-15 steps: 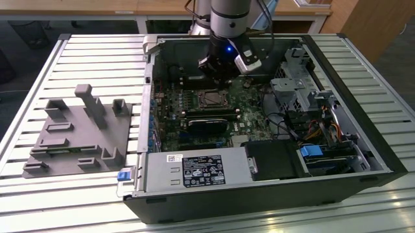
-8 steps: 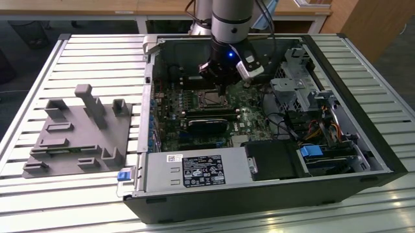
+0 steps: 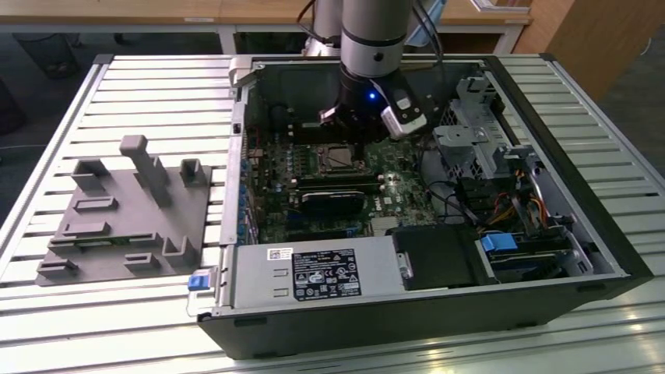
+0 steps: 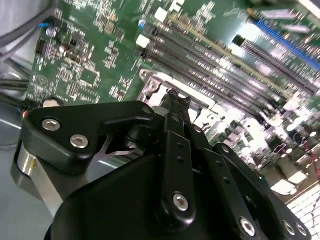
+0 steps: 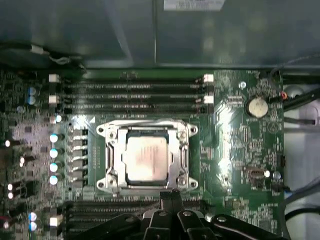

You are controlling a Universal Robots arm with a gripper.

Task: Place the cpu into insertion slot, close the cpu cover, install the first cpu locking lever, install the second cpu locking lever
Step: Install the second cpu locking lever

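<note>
My gripper (image 5: 170,197) hangs over the green motherboard (image 5: 235,145) inside the open computer case (image 3: 582,257), its tip just beside one edge of the insertion slot (image 5: 112,160). My fingers (image 5: 170,200) look pressed together into one narrow black tip with nothing between them. In the first wrist view one cpu (image 5: 145,159), a flat square with a dull silvery metal top, lies in that slot. One cpu cover (image 5: 181,159), a thin shiny metal frame with a square window, lies flat around the chip, four round screw heads at its corners.

Next to the socket on the far side from my tip run four long black memory slots (image 5: 130,92) with white end clips, and five small round capacitors (image 5: 53,159) stand in a row to one side. One coin cell battery (image 5: 257,106) sits round and silver near the board's edge.

In the exterior view one grey power supply box (image 3: 311,273) fills the case's near side, and one grey moulded fixture (image 3: 124,214) rests on the slatted table (image 3: 124,86) at the exterior view's left.
</note>
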